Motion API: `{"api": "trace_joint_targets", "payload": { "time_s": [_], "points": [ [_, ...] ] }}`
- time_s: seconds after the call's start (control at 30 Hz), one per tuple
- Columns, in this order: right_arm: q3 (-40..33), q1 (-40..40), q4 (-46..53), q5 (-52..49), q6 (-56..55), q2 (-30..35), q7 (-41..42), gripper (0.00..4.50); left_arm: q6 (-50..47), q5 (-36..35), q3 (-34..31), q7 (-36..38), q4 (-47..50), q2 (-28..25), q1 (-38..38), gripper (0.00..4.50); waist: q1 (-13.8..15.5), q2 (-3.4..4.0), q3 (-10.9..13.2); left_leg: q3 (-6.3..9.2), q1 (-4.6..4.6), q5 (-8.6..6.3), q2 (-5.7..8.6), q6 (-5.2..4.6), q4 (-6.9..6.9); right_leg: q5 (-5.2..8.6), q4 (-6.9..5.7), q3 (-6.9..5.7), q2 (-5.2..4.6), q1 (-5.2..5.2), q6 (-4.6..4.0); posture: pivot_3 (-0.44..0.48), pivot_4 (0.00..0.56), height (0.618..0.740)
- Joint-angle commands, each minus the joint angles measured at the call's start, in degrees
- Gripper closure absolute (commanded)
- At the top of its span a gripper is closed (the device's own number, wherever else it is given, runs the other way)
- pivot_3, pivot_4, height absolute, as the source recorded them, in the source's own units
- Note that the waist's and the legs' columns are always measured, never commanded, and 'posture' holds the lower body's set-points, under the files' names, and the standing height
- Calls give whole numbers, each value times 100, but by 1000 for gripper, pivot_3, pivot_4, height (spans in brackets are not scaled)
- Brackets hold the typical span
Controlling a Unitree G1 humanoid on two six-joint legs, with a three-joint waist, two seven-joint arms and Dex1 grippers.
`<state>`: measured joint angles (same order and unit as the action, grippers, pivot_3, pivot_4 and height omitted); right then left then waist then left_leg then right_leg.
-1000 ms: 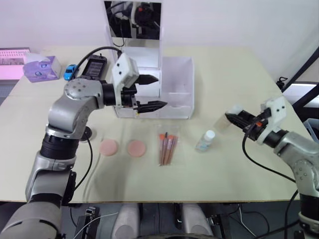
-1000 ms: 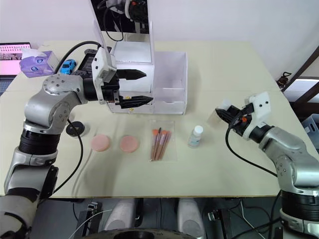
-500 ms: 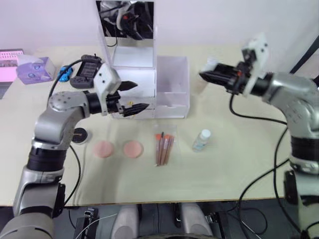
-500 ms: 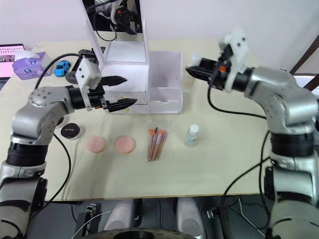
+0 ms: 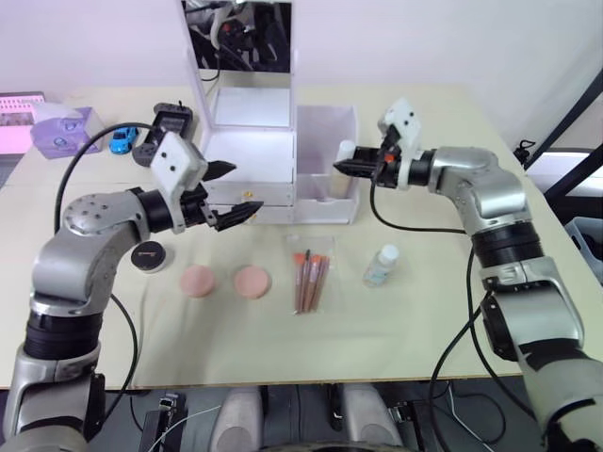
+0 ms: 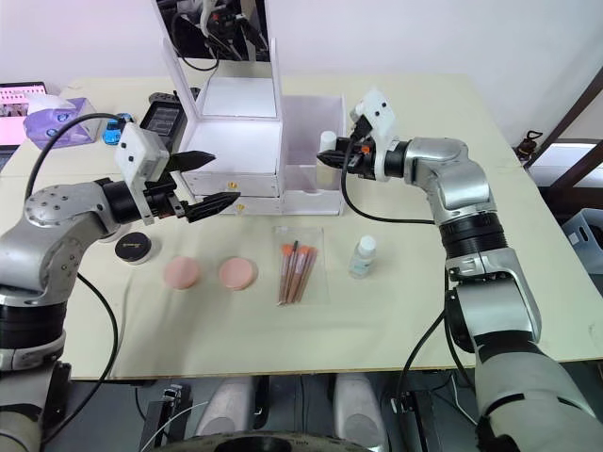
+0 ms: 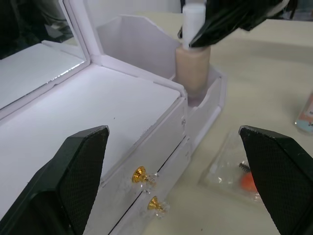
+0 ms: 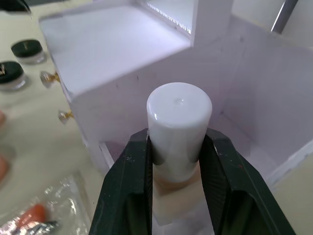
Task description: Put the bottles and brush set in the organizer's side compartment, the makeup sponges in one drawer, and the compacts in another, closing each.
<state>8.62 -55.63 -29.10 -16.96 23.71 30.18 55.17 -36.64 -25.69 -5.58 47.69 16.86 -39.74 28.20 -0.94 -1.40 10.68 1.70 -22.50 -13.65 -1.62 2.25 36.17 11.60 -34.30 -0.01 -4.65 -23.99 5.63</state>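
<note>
Right gripper (image 8: 177, 161) was clamped on the beige bottle (image 7: 194, 68) by its white cap, bottle upright and lowered partway into the organizer's (image 5: 250, 160) side compartment (image 5: 327, 151). Judged as the placing step: the high grip kept the fingers above the thin walls while the base went in. The base looked near the bin floor; contact could not be confirmed. Compartment walls stood close around the bottle, so a straight lift-out after release seemed needed to avoid catching the rim.

Below and toward the robot from that gripper, the clear bluish bottle (image 5: 382, 266) stood upright on the table, well apart from the organizer. Beside it lay the brush set (image 5: 312, 280) in its clear pouch, flat, just in front of the side compartment. Both were not yet stowed.

Left gripper (image 5: 232, 194) hung with fingers spread wide and nothing between them, near the gold knobs of the two stacked drawers (image 7: 146, 188), both shut. Probably poised for a pull.

Under and nearer than the left gripper: two pink makeup sponges (image 5: 226, 281) side by side. One black compact (image 5: 149, 255) sat beside the left forearm; the right wrist view showed two compacts (image 8: 19, 60) together.

Far side: upright mirror (image 5: 241, 36), a pale purple box (image 5: 62, 129), a small blue toy car (image 5: 120, 139), a black handheld device (image 5: 166, 129).
</note>
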Motion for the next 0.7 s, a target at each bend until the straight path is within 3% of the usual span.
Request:
{"api": "trace_joint_targets", "payload": {
  "time_s": [0.03,0.4,0.53,0.63,0.67,0.7],
  "points": [
    [-91,-324,-197,186,-390,-68,170,3482,-53,-115,-199,-97,323,-119,-45,0,-6,1,1,0,0,0,0,0,0,-1,0,0,0,0,1,0,150,740],
    [-3,-390,-935,728,-933,-263,503,3482,-36,-154,-97,-155,381,-199,-106,0,-17,2,1,-1,2,0,0,1,-1,-8,-5,1,1,-3,12,0,150,740],
    [-93,-324,-650,646,-718,-214,564,1911,28,-131,-34,-135,311,-175,-67,0,-11,2,1,0,2,1,0,1,0,-8,-5,1,1,-2,13,0,150,740],
    [-207,-196,-112,544,-431,-54,610,374,126,-100,34,-64,168,-165,1,0,-2,2,1,0,2,1,0,2,0,-8,-6,1,1,-3,13,0,150,740],
    [-271,-158,90,499,-309,7,615,40,160,-93,55,-34,118,-160,28,0,2,2,1,0,2,1,0,2,0,-8,-7,1,1,-2,13,0,150,740],
    [-335,-113,303,441,-177,69,629,40,187,-94,67,-7,75,-152,49,0,9,2,1,1,2,1,0,2,0,-8,-7,0,1,-3,13,0,150,740]
  ]
}}
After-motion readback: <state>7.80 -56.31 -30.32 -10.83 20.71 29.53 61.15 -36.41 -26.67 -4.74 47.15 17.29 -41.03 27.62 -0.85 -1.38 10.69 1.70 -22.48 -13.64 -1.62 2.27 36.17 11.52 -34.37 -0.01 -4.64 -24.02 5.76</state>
